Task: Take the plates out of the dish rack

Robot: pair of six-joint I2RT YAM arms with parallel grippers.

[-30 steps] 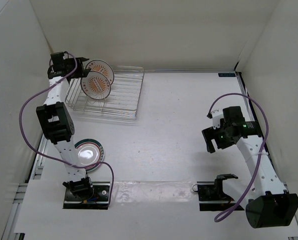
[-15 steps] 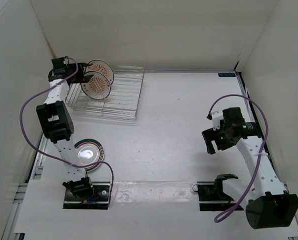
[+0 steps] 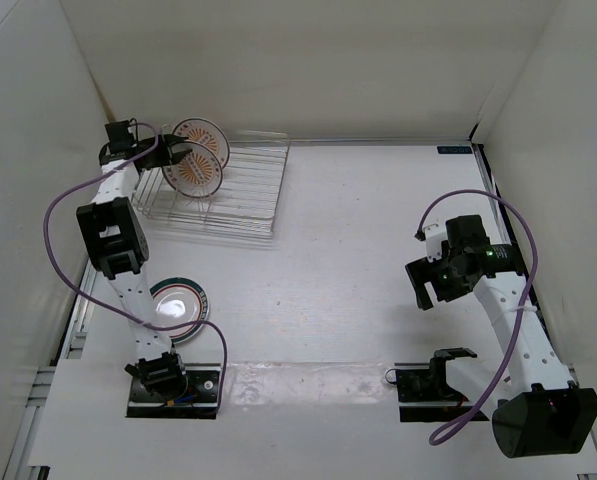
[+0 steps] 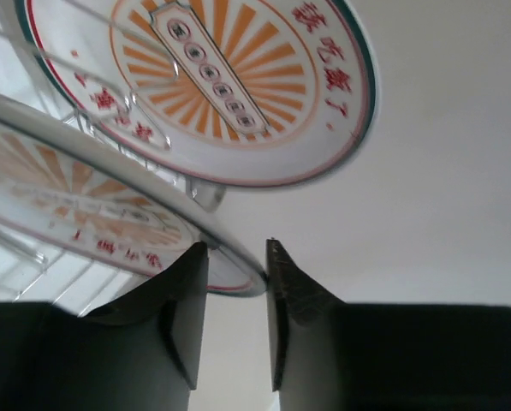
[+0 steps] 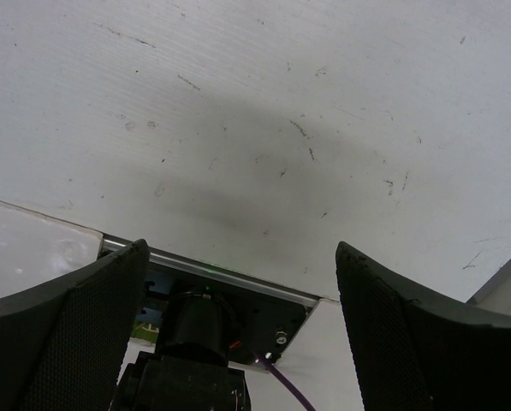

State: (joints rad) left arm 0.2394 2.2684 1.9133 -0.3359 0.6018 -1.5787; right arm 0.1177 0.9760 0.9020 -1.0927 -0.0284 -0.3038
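Observation:
The wire dish rack [image 3: 240,188] stands at the far left of the table. Two sunburst plates stand upright in it, the back one [image 3: 202,138] and the front one [image 3: 192,172]. My left gripper [image 3: 178,156] is at the front plate's left edge. In the left wrist view its fingers [image 4: 185,295] are closed narrowly on that plate's rim [image 4: 234,272], with the back plate [image 4: 221,77] above. The plain plate [image 3: 175,299] lies flat on the table beside the left arm. My right gripper [image 3: 433,285] is wide open and empty [image 5: 238,282] over the table's right side.
White walls close in the table on the left, back and right; the left wall is just behind my left gripper. The arm bases [image 3: 173,380] sit at the near edge. A purple cable [image 3: 63,210] loops beside the left arm.
My left gripper has moved down and narrowed its fingers on the front sunburst plate's rim. The right arm has not moved.

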